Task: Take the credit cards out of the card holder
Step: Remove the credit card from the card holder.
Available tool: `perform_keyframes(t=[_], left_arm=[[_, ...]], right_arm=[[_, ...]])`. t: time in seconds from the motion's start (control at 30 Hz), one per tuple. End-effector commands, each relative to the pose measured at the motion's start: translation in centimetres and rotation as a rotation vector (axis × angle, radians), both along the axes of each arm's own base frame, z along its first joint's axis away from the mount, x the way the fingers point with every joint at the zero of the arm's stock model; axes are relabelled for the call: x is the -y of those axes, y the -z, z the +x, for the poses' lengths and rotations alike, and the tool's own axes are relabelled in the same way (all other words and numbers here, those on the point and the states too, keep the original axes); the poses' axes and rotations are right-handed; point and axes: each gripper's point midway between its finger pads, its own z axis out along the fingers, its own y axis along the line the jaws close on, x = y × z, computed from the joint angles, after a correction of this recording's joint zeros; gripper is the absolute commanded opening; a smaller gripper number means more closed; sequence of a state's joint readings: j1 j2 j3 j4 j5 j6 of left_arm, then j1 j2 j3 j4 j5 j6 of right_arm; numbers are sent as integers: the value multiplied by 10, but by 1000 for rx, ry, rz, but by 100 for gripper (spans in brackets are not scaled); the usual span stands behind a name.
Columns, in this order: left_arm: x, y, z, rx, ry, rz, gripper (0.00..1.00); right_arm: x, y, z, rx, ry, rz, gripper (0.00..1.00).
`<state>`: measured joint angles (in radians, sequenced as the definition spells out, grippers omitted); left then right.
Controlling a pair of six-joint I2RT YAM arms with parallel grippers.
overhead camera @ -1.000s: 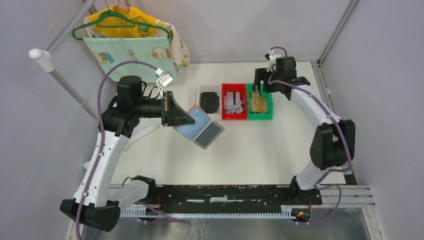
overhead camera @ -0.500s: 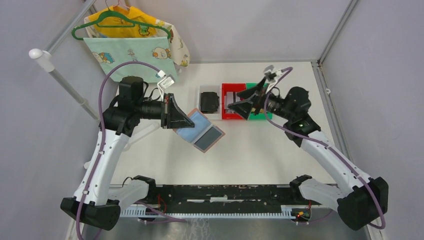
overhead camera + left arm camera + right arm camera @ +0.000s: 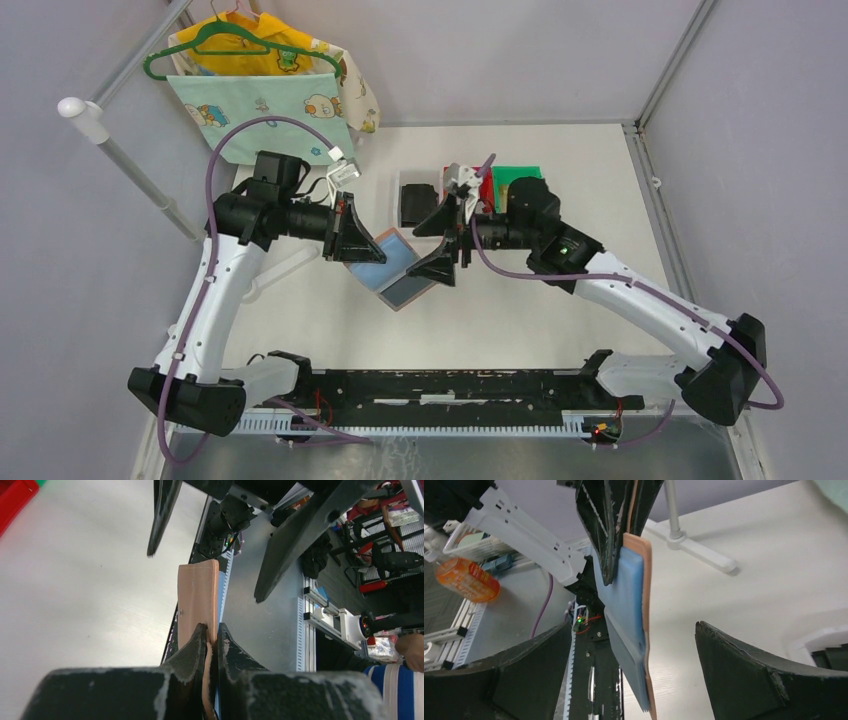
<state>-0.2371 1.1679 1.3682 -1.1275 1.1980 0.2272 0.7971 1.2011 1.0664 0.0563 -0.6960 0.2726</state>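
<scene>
Wallet (image 3: pixel 395 265) open, blue-grey inside facing up, hanging in air above table (image 3: pixel 520 310), left of centre. Left gripper (image 3: pixel 362 247) clamped tight on wallet's left leaf; wrist view shows tan leather (image 3: pixel 197 590) pinched between fingertips. Right gripper (image 3: pixel 413 258) spread wide, one finger either side of wallet's free leaf, apart from it in wrist view (image 3: pixel 631 605). Black block (image 3: pixel 415 203) and green bin (image 3: pixel 515 175) behind, toward far edge.

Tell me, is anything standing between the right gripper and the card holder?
Nothing visible does. The right gripper is open, its jaws standing on either side of the open card holder, with only air between. The left gripper holds it by one end.
</scene>
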Motion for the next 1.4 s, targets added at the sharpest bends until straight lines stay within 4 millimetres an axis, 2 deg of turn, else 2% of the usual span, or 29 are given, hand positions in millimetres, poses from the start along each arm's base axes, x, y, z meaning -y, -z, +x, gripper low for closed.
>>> perform_keyframes(t=[0.0,0.17,0.33,0.47,0.6,0.77,0.87,0.93,1.0,1.07,1.13,1.17,1.2,1.23,1.37], left_arm=[[-3,-3,-7,80,59,6,2],[-4,-3,-11,93,79,3,2],[-5,-9,-20,109,115,-12,2],[-7,-9,-28,100,140,-9,2],[-7,-9,-29,109,145,-10,2],[-8,-11,-25,132,135,6,2],[-7,-13,-13,141,93,21,9],[-6,-16,-8,152,62,27,14],[-6,-19,-2,169,29,30,33],[-5,-23,4,175,-14,28,56],[-5,-29,5,193,-33,15,64],[-4,-32,4,200,-39,7,68],[-4,-34,4,205,-45,-2,70],[-4,-36,3,202,-48,-11,70],[0,-45,-9,187,-23,-70,71]], right_arm=[[-15,-5,-10,64,-51,-23,97],[-25,7,-25,46,-116,-60,87],[-29,19,-24,24,-122,-105,79],[-30,13,-25,34,-130,-93,73],[-35,1,-35,6,-198,-44,58],[-43,-1,-51,-34,-259,-6,34],[-46,0,-58,-57,-279,3,21],[-47,0,-55,-73,-266,8,8],[-49,-5,-50,-84,-233,21,0],[-47,-14,-42,-108,-190,47,0],[-41,-25,-35,-154,-156,106,0],[-36,-37,-35,-153,-148,169,0],[-30,-41,-36,-186,-146,216,0],[-23,-53,-39,-175,-154,284,0],[-2,-66,-47,-193,-167,401,0]])
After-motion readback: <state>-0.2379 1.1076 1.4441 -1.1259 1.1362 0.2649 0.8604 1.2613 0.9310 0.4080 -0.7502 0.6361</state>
